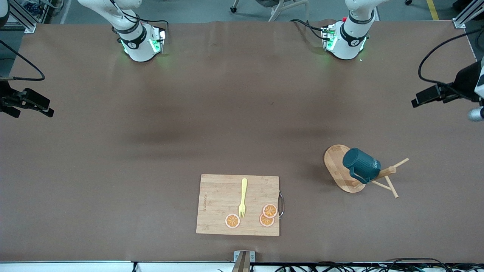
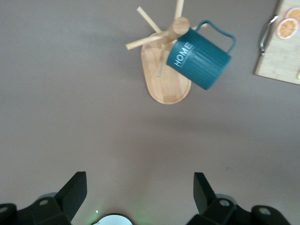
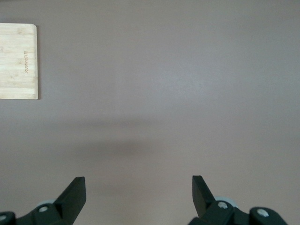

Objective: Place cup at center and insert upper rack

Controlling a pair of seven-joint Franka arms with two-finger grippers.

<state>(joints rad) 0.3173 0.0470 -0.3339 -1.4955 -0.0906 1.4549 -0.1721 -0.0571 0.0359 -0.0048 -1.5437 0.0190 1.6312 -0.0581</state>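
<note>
The dark teal ribbed cup hangs tilted on a peg of the bamboo upper rack, which stands on its oval base toward the left arm's end of the table. Both show in the left wrist view: the cup with white "HOME" lettering, and the rack. The cup's inside is hidden. My left gripper is open and empty, high above the table edge at its own end. My right gripper is open and empty, high at the right arm's end.
A rectangular wooden cutting board lies near the front camera, mid-table, with a yellow fork and three orange slices on it. Its corner shows in the right wrist view. Brown table surface spans the middle.
</note>
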